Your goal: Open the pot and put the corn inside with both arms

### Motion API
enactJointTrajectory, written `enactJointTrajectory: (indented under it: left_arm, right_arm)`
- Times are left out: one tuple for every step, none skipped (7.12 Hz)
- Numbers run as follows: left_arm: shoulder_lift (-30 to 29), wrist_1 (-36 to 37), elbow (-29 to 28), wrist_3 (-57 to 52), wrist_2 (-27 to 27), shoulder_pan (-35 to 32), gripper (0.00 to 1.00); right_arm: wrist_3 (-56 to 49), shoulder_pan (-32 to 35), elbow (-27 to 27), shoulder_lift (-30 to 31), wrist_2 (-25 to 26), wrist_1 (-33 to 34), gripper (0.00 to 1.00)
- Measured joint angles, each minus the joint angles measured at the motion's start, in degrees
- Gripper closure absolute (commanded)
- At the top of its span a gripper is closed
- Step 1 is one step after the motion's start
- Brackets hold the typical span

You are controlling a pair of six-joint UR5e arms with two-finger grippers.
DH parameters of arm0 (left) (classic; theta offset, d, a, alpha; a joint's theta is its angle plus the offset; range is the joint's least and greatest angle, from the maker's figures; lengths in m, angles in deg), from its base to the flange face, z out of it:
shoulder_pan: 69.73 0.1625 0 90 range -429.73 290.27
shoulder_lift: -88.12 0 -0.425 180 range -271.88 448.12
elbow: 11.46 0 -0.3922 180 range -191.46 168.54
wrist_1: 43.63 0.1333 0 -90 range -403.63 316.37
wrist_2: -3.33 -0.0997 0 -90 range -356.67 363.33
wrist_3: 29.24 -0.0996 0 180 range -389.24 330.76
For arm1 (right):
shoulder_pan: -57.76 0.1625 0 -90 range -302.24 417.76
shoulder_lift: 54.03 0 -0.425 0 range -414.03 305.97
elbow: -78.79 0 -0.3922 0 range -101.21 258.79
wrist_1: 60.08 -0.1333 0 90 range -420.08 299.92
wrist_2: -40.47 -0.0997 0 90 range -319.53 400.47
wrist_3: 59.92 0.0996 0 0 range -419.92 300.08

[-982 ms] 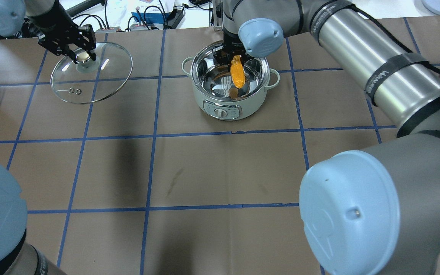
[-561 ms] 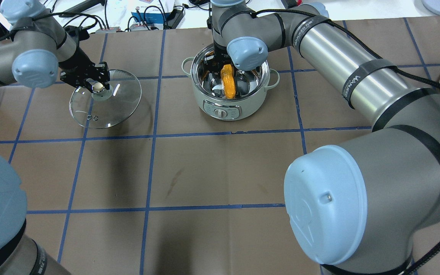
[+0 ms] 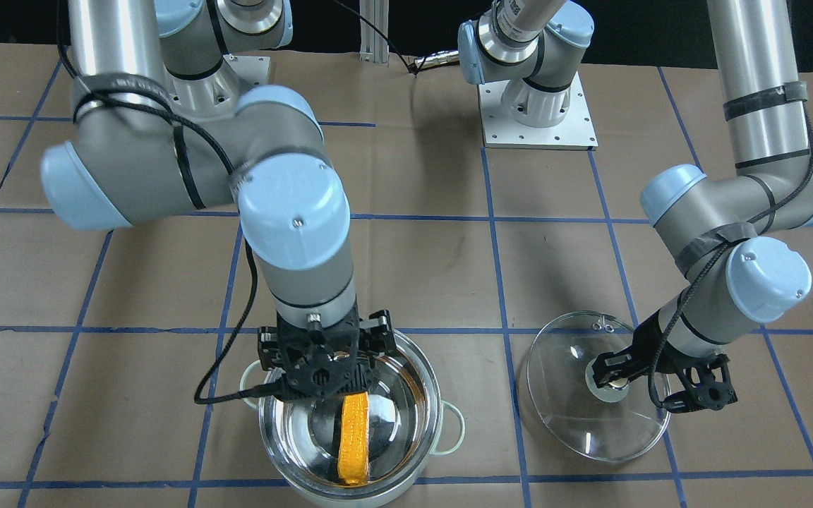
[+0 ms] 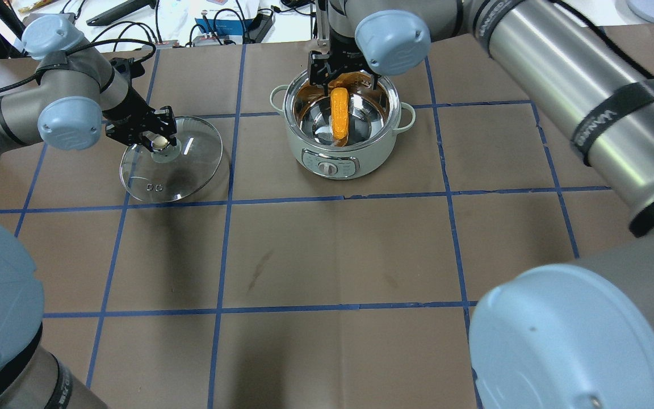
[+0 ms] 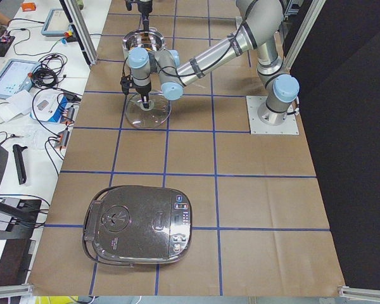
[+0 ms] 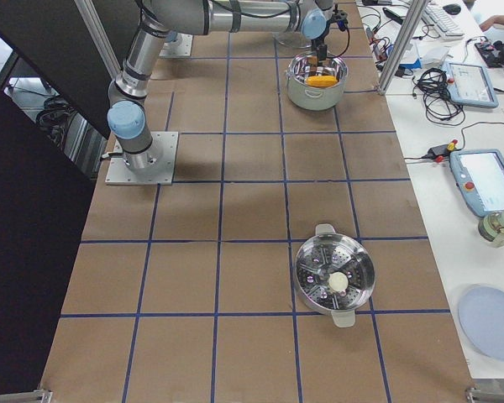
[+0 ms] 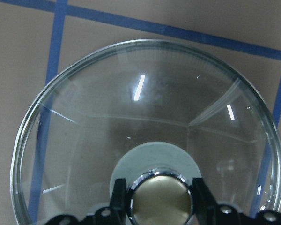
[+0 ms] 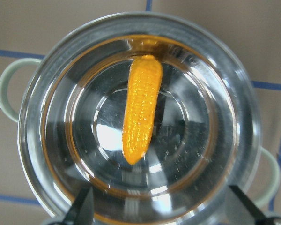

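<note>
While corn point(image 8: 141, 108) lies in pot point(image 4: 372, 159) below released right gripper point(image 8: 161, 209), left gripper point(image 4: 154, 136) clamps knob point(image 7: 159, 206) of glass lid point(image 7: 145, 103) — slip could crack it.

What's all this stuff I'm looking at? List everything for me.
pot: one, pale green with steel inside, far centre of table
corn: one, yellow-orange, lying inside the pot
glass lid: one, clear, left of the pot in the overhead view
rice cooker: one, dark and silver, table's left end
steamer pot: one, steel, table's right end
plate: one, pale blue, side bench
table: one, brown with blue grid
left gripper: one, black, shut on the glass lid's knob
right gripper: one, black, open above the pot
</note>
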Motion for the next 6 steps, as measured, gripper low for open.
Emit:
enactJointTrajectory:
  left_arm:
    - [-0.1, 0.1, 0.4, 0.0, 0.0, 0.0, 0.01]
    - [-0.1, 0.2, 0.9, 0.0, 0.0, -0.1, 0.00]
    - [-0.2, 0.4, 1.2, 0.1, -0.1, -0.1, 0.00]
    - [0.0, 0.5, 1.2, 0.2, -0.1, -0.1, 0.00]
    - [0.5, 0.1, 0.9, 0.3, -0.4, -0.4, 0.00]
    - [1.9, -0.9, 0.6, 0.3, -1.0, -1.4, 0.00]
  right_arm:
    - [-2.8, -2.9, -0.5, 5.0, -0.1, -5.7, 0.05]
    - [-5.7, -6.2, -2.6, 10.7, -0.4, -10.8, 0.05]
    - [-7.7, -8.8, -7.3, 17.7, -0.5, -13.9, 0.05]
    - [-8.8, -10.7, -13.1, 24.1, -0.5, -15.1, 0.05]
    - [-9.5, -12.0, -17.7, 28.3, -0.2, -15.3, 0.05]
    - [-10.2, -12.6, -20.0, 30.3, 0.1, -15.2, 0.04]
